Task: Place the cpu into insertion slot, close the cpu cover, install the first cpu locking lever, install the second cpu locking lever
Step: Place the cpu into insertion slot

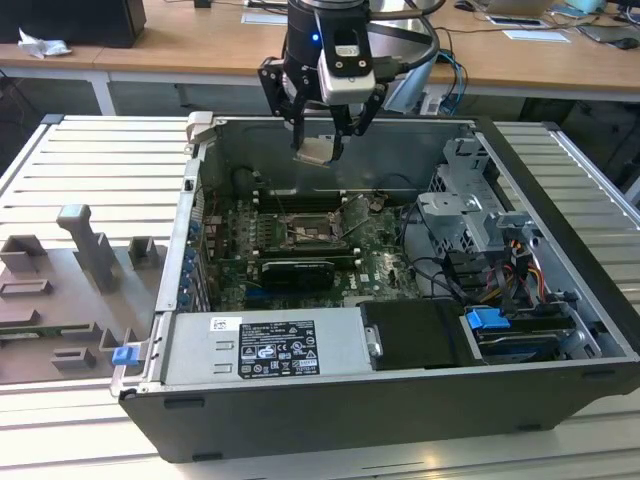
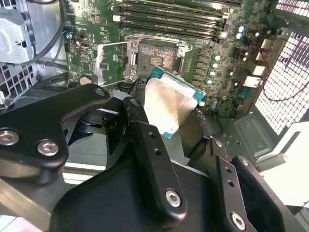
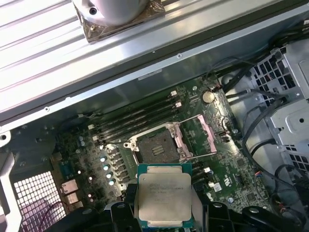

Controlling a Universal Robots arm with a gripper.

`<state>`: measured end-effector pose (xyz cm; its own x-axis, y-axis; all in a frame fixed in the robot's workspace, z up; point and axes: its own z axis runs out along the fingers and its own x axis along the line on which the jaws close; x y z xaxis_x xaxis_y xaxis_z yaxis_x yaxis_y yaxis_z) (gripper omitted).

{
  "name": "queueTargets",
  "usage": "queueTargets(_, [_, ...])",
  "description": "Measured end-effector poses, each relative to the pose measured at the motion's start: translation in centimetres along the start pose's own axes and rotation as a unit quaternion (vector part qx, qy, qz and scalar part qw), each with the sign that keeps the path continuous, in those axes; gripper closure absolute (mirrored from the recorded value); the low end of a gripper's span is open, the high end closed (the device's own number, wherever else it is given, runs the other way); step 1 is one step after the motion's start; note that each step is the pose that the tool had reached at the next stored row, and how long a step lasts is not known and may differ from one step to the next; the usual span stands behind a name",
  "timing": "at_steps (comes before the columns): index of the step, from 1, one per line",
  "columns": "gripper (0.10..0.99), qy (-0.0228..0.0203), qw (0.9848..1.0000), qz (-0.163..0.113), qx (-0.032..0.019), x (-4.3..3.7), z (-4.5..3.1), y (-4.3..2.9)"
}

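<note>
One gripper [image 1: 320, 140] clasps the one cpu [image 3: 164, 195] — held high inside the computer case [image 1: 330, 420], well apart from the single insertion slot [image 3: 157, 147], whose one cpu cover [image 3: 202, 135] lies swung open.

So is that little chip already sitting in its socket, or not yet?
Not yet. The fingers hold the chip above the board, and the socket lies bare with its cover swung open.
</note>
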<state>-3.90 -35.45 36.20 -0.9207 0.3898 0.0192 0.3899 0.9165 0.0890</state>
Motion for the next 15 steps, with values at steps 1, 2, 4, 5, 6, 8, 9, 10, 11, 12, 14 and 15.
queueTargets(1, [0.561, -0.0003, 1.0000, 0.004, 0.0000, 0.00, 0.00, 0.00])
queueTargets(2, [0.561, -0.0006, 1.0000, 0.007, -0.0001, 0.00, 0.00, 0.00])
queueTargets(4, [0.561, -0.0014, 0.9999, 0.015, -0.0002, 0.00, 0.00, 0.00])
queueTargets(5, [0.561, -0.0018, 0.9998, 0.019, -0.0003, 0.00, 0.00, 0.00])
queueTargets(6, [0.561, -0.0021, 0.9997, 0.023, -0.0003, 0.00, 0.00, 0.00])
queueTargets(8, [0.561, -0.0037, 0.9992, 0.039, -0.0001, 0.00, 0.01, 0.00])
queueTargets(9, [0.561, -0.0051, 0.9986, 0.053, -0.0001, 0.00, 0.03, 0.00])
queueTargets(10, [0.561, -0.0058, 0.9982, 0.060, -0.0001, 0.00, 0.04, 0.00])
queueTargets(11, [0.561, -0.0063, 0.9979, 0.065, -0.0001, 0.00, 0.04, 0.00])
queueTargets(12, [0.561, -0.0069, 0.9974, 0.072, -0.0001, 0.00, 0.06, 0.00])
queueTargets(14, [0.561, -0.0082, 0.9963, 0.085, -0.0003, 0.00, 0.08, -0.01])
queueTargets(15, [0.561, -0.0087, 0.9959, 0.091, -0.0003, 0.00, 0.08, -0.01])
